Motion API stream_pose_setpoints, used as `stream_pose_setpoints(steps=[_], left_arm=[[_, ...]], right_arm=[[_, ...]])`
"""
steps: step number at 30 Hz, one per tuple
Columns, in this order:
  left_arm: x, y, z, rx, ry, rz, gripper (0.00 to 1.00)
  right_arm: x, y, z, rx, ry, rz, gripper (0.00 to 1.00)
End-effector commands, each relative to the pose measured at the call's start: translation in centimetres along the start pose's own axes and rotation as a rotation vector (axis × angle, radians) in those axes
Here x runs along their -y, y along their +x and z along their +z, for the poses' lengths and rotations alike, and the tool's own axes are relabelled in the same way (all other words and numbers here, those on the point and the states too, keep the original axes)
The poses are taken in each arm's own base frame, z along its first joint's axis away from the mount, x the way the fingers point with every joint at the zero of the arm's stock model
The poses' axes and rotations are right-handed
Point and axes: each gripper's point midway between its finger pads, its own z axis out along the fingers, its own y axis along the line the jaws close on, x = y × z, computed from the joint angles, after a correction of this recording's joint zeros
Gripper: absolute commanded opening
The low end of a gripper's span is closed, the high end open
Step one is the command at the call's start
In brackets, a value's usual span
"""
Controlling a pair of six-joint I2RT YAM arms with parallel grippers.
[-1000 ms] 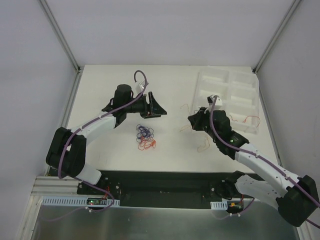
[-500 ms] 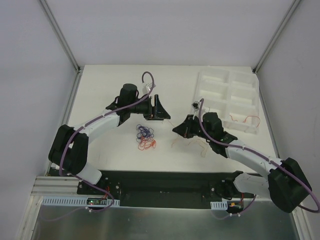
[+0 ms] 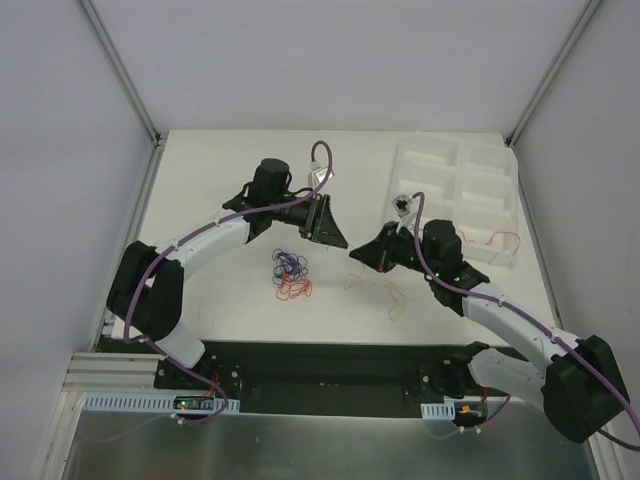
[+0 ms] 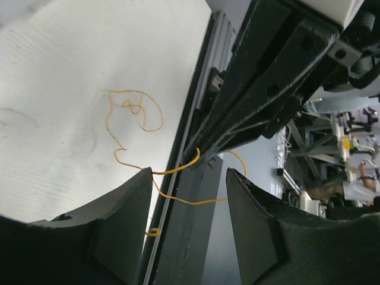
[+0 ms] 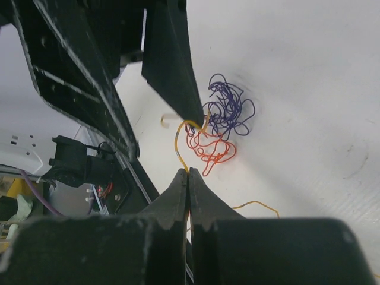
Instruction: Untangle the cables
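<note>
Right tool (image 5: 188, 175) clenched, tips pinching a yellow wire (image 5: 180, 142). The wire rises from the pinch, hooks over, and ends just beside a tip of the left tool (image 3: 332, 222). The rest of the wire runs off the pinch and lies in loose loops on the counter (image 3: 220, 180), right of centre and toward the near edge.

Left tool released, fingers (image 4: 122, 228) part open. In the left wrist view the right tool's tip sits in the gap between them. The wire crosses that gap and brushes the edge of one finger, not gripped by it. The two tools meet tip to tip above the middle of the counter.

Purple tangle (image 5: 228, 110) and red tangle (image 5: 211, 148) lie on the counter, touching each other, purple farther from the near edge. Both lie left of the tools' meeting point, around mid-counter.

White tray (image 3: 480, 165) at the far right corner. A red wire (image 3: 503, 240) at its near right corner; can't tell if it lies fully inside.
</note>
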Motion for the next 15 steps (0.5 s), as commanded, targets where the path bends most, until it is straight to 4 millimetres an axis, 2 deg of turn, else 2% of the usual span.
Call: stream_pose_setpoints(steps=[1,3,4,5,6,8,10,12,15], left_arm=[[3.1,1.2,0.9,-0.097,0.153,0.081,0.47],[3.4,1.4,1.1,-0.095,0.157,0.093,0.34],[3.3,1.3,1.0,-0.085,0.148,0.097,0.29],[3.1,1.0,1.0,-0.070,0.131,0.105,0.29],[2.8,0.9,0.9,-0.056,0.113,0.105,0.32],[2.4,0.1,0.4,-0.004,0.054,0.117,0.55],[2.0,-0.7,-0.4,0.059,-0.012,0.143,0.66],[1.9,-1.5,-1.5,0.118,-0.082,0.188,0.73],[1.9,-2.7,-3.4,0.219,-0.213,0.268,0.78]], right_arm=[[-1.2,-1.9,-1.2,0.056,-0.055,-0.052,0.00],[-0.9,-2.2,-1.4,0.071,-0.037,-0.051,0.00],[-0.8,-2.4,-1.6,0.080,-0.030,-0.050,0.00],[-0.7,-2.4,-1.7,0.081,-0.025,-0.052,0.00],[-0.6,-2.5,-1.8,0.081,-0.020,-0.053,0.00],[-0.5,-2.8,-2.0,0.080,0.003,-0.056,0.00],[-0.7,-3.5,-2.5,0.082,0.036,-0.066,0.00],[-1.4,-5.3,-3.4,0.109,0.077,-0.094,0.00],[-1.7,-8.2,-5.2,0.131,0.192,-0.121,0.00]])
